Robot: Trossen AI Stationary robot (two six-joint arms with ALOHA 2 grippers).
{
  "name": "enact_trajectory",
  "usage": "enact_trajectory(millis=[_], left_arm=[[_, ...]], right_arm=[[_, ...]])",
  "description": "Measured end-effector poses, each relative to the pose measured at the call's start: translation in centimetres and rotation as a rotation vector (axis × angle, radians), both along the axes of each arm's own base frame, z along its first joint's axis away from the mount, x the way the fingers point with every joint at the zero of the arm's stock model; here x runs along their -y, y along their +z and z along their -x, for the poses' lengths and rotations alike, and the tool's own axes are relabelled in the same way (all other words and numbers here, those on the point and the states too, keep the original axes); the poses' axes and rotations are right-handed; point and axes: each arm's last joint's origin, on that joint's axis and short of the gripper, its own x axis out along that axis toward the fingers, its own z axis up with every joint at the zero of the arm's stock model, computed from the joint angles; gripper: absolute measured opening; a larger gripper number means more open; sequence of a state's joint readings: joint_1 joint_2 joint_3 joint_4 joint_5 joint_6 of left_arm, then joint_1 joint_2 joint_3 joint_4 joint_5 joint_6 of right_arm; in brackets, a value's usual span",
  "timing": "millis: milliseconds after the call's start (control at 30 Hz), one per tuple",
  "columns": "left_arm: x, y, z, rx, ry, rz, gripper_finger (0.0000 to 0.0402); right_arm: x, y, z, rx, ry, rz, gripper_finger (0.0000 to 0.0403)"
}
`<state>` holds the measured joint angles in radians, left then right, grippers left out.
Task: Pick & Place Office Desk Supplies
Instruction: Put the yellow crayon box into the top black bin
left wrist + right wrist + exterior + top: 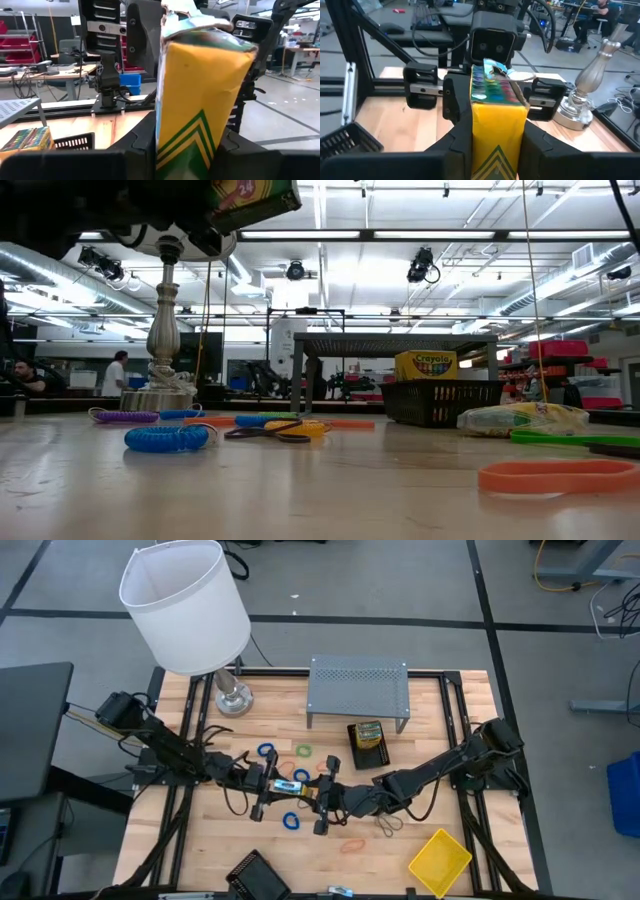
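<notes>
Held crayon box [496, 125] — label unreadable — "Crayola" on black mesh tray's [440, 402] box [425, 366].

lamp [186, 610]: tabletop's [230, 845] back left corner
shelf [357, 688]: back edge, centre
mesh tray [368, 745]: just before shelf
yellow tray [440, 861]: front right corner

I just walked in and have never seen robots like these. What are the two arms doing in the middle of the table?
Both arms meet at mid-table over one crayon box, held up off the wood. The left gripper is clamped on it, and the right gripper is opening, its fingers still on both sides of the same box, which looks like a handover. Coloured rubber bands lie around them. A black mesh tray holding more crayon boxes sits by the grey shelf, and a yellow tray waits near the front edge.
</notes>
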<state>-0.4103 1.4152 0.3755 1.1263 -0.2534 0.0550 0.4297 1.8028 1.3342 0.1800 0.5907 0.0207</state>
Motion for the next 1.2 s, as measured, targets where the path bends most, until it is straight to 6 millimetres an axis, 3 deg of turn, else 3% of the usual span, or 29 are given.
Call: enact_trajectory(millis=[100, 200, 300, 433, 533, 700, 933, 1200], left_arm=[[-0.1, -0.8, 0.0, -0.076, 0.016, 0.009, 0.0105], [-0.3, -1.4, -0.1, -0.133, 0.033, 0.018, 0.0105], [-0.6, -1.6, -0.1, -0.156, 0.047, 0.024, 0.0105], [-1.0, -1.7, -0.4, -0.163, 0.068, 0.036, 0.0105], [-1.5, -2.3, -0.7, -0.193, 0.069, 0.05, 0.0105], [-1.7, -3.1, -1.7, -0.225, 0.088, 0.056, 0.0105], [-1.3, -3.4, -4.7, -0.235, 0.084, 0.04, 0.0105], [-1.9, -3.9, -6.9, -0.253, 0.083, 0.051, 0.0105]], right_arm=[[0.2, 0.8, 1.0, -0.049, 0.002, 0.011, 0.0177], [0.7, 2.9, 2.3, -0.113, -0.003, -0.04, 0.0248], [1.8, 4.2, 2.9, -0.242, -0.012, -0.067, 0.0283], [3.4, 6.2, 2.8, -0.394, 0.025, -0.145, 0.0283], [4.6, 6.2, 2.5, -0.54, 0.043, -0.153, 0.0268], [6.6, 7.1, 1.3, -0.616, 0.104, -0.198, 0.0246], [8.4, 5.7, 0.3, -0.722, 0.132, -0.241, 0.0246], [7.9, 3.6, -0.4, -0.825, 0.171, -0.24, 0.0256]])
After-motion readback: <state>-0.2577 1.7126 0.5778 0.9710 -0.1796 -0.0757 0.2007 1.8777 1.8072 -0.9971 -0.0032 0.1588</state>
